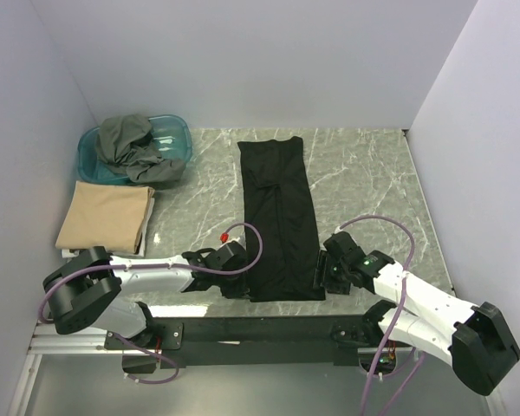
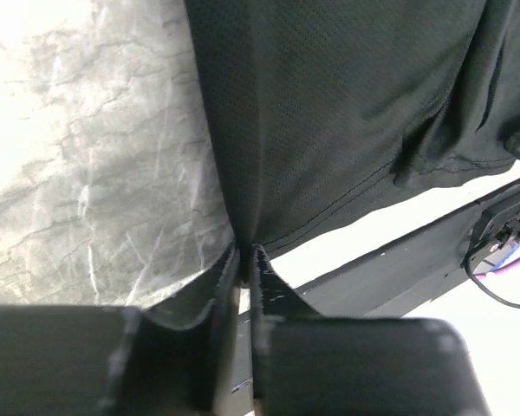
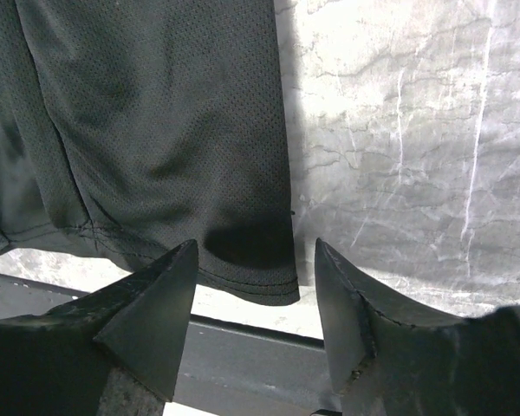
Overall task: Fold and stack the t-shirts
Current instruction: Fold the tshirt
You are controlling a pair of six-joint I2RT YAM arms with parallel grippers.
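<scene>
The black t-shirt (image 1: 280,217) in the middle of the top view is plain black. In both wrist views its cloth shows a fine mesh of tiny dots, with a stitched line along the hem. At the left side, the tan-beige t-shirt (image 1: 104,217) has one plain colour. In the upper left, the grey-olive t-shirt (image 1: 134,147) is dark and plain, and the tub (image 1: 175,132) under it is translucent teal. The table (image 1: 373,173) is grey-green marble with thin white veins. The walls (image 1: 243,61) are pale lavender-white. The arms (image 1: 156,276) are white with black joints, and their cables (image 1: 258,245) are purple. The left gripper (image 2: 244,251) and the right gripper (image 3: 256,247) are matt black. The rail (image 1: 260,329) at the bottom is black.
</scene>
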